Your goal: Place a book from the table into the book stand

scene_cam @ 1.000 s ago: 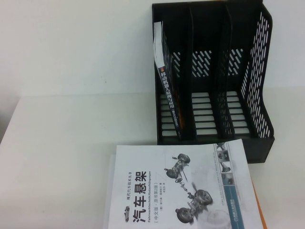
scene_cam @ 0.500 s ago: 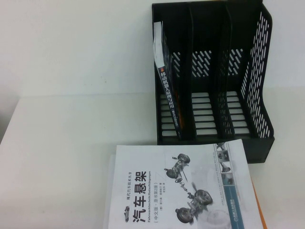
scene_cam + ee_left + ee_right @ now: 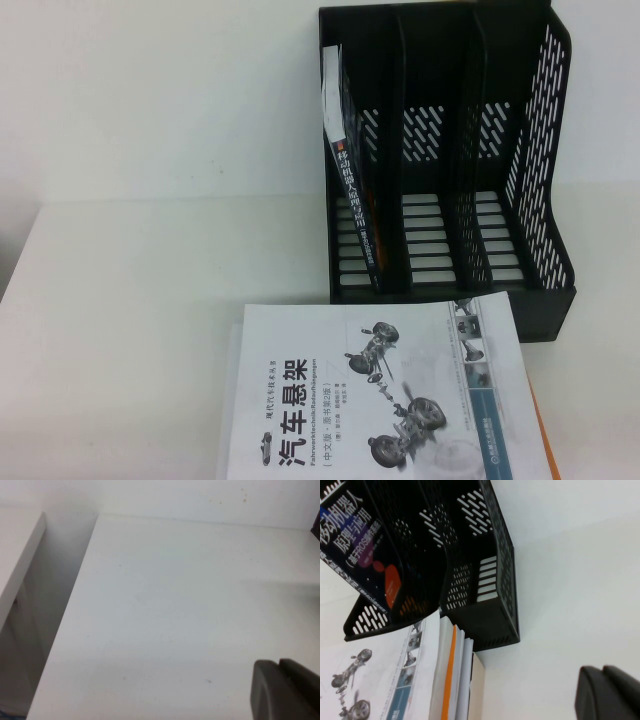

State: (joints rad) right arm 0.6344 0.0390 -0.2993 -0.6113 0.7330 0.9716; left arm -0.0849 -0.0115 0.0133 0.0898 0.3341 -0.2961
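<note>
Nothing changed over the last sec: book (image 3: 352,205) stands in book stand (image 3: 540,180) top-right, task looks done. Left gripper (image 3: 287,690) shut, empty, lower right of its wrist view; right gripper (image 3: 610,692) lower right too, can't tell.

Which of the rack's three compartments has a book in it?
The left compartment of the book stand holds the book, black-covered and leaning; the middle and right compartments show only bare slotted floors.
</note>
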